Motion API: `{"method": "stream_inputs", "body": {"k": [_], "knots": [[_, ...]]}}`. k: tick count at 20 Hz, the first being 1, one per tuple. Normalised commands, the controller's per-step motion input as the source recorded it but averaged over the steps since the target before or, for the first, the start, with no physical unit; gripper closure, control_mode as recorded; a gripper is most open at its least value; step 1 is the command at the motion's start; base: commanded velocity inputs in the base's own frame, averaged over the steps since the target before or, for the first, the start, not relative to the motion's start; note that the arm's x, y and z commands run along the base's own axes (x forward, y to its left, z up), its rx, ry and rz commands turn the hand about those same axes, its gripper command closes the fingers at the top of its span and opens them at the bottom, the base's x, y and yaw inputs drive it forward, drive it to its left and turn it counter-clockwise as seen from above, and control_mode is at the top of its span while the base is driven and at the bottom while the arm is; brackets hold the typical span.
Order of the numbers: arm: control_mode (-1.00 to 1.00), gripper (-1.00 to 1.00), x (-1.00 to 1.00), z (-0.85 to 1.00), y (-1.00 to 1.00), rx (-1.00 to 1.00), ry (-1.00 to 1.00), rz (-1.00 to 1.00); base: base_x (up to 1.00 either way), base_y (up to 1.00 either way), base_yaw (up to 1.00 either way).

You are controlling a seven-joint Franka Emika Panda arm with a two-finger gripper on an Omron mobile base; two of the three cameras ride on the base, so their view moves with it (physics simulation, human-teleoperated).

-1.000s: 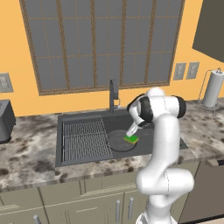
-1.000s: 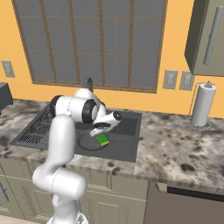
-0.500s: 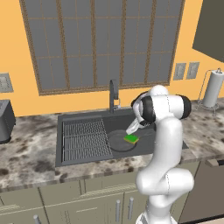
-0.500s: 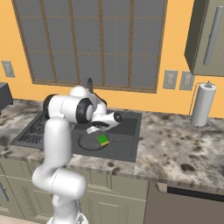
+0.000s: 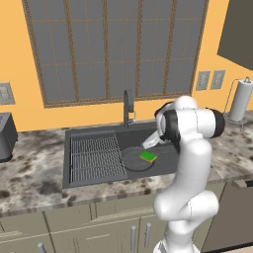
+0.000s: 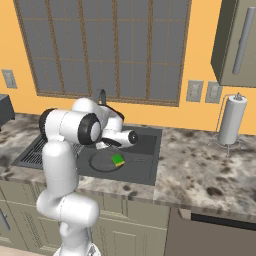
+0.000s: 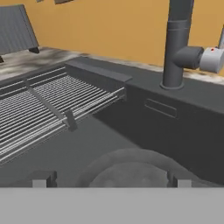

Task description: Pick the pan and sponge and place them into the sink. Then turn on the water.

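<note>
The dark round pan (image 5: 133,161) lies on the floor of the sink (image 5: 94,132), right of the ribbed rack (image 5: 96,158). On the pan's right part rests the green sponge (image 5: 148,156). From the other side the pan (image 6: 102,163) and sponge (image 6: 118,160) show the same. My gripper (image 5: 147,144) hangs just above the pan, open and empty, its fingertips (image 7: 43,179) spread wide over the pan (image 7: 131,168). It faces the dark faucet (image 7: 177,43) and its grey side handle (image 7: 212,59). No water runs from the faucet.
A paper towel holder (image 6: 232,120) stands on the counter to the right. A dark appliance (image 5: 6,136) sits at the far left. The faucet (image 5: 127,107) rises behind the sink, under the window.
My hand has risen a little and tilted up, with the elbow swinging sideways. The pan and sponge have not moved. The jaws stayed open.
</note>
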Motion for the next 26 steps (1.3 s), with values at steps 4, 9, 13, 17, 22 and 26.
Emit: {"method": "stream_inputs", "body": {"k": [4, 9, 13, 17, 22, 26], "knots": [[-1.0, -1.0, -0.22, 0.35, 0.03, 0.09, -0.1, -0.11, 0.0, 0.0, 0.0], [-1.0, -1.0, -0.2, 0.33, 0.06, 0.08, -0.11, -0.12, 0.0, 0.0, 0.0], [-1.0, -1.0, -0.19, 0.32, 0.07, 0.08, -0.12, -0.12, 0.0, 0.0, 0.0], [-1.0, -1.0, -0.19, 0.33, 0.03, 0.09, -0.11, -0.12, 0.0, 0.0, 0.0], [-1.0, -1.0, -0.18, 0.34, 0.0, 0.1, -0.1, -0.1, 0.0, 0.0, 0.0], [-1.0, -1.0, -0.11, 0.33, 0.01, 0.08, -0.11, -0.1, 0.0, 0.0, 0.0]]}}
